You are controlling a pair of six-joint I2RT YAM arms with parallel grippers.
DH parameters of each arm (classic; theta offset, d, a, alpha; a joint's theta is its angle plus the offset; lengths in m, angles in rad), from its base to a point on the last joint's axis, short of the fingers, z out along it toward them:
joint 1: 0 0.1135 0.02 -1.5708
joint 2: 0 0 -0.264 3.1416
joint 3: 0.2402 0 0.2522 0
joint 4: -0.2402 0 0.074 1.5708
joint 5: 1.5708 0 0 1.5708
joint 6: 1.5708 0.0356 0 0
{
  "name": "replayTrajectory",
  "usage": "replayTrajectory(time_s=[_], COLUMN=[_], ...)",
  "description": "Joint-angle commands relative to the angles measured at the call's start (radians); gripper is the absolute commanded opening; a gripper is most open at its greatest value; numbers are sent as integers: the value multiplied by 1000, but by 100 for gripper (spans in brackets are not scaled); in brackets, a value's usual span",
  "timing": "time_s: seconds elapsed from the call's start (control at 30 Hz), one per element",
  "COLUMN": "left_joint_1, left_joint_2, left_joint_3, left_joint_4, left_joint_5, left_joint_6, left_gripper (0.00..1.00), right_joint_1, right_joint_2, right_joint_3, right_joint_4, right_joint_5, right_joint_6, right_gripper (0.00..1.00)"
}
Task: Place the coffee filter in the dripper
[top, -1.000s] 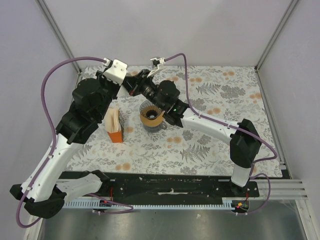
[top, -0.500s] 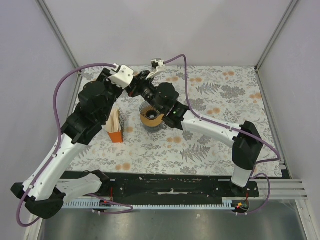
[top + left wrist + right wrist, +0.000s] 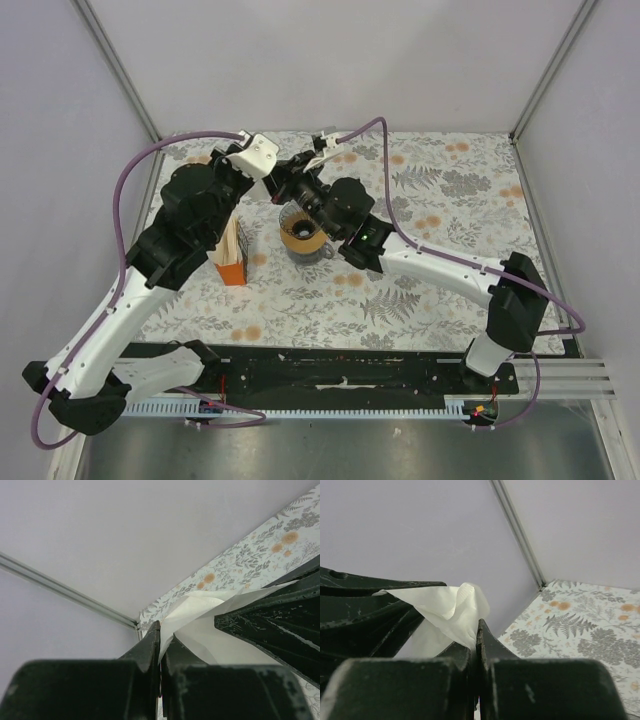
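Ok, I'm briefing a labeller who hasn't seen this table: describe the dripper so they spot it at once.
On the floral tablecloth, look just left of the middle. The dripper is the round orange-tan funnel with a dark centre; the orange packet to its left is boxy and stands upright.

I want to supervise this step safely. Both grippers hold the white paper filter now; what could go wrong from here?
1. The left gripper and right gripper both pinch the thin filter; if they pull apart, it may tear.
2. The filter looks creased, not opened into a cone, so it may sit badly in the dripper.
3. The right arm hangs close to the dripper on its glass cup; a bump might tip it.
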Motion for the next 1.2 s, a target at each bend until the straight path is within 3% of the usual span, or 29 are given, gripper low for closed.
replayTrajectory(time_s=[0.0, 0.13, 0.27, 0.4, 0.7, 0.8, 0.97, 1.07, 1.17], left_joint_1=[20, 20, 20, 20, 20, 20, 20, 20, 20], left_joint_2=[-2, 5, 0, 11, 12, 15, 15, 12, 12], left_joint_3=[74, 92, 108, 146, 161, 172, 189, 186, 191], left_joint_4=[53, 25, 4, -49, -64, -67, -66, -58, -56], left_joint_5=[-101, -82, -55, 4, 30, 31, -5, -6, 5], left_joint_6=[54, 36, -19, -101, -144, -156, -151, -142, -147], left_gripper=[2, 2, 2, 2, 2, 2, 2, 2, 2], right_joint_1=[-20, -26, -34, -34, -32, -34, -55, -85, -106], right_joint_2=[-77, -66, -69, -41, 28, 54, 20, -9, -27], right_joint_3=[-21, -1, -18, 5, 83, 113, 79, 45, 18], right_joint_4=[74, 51, 83, 94, 114, 106, 17, -6, -26], right_joint_5=[123, 120, 68, -27, -182, -199, -106, -98, -83], right_joint_6=[-132, -189, -186, -146, -57, -31, -16, -10, -20], right_gripper=[0, 0, 34, 46, 51, 45, 13, 0, 0])
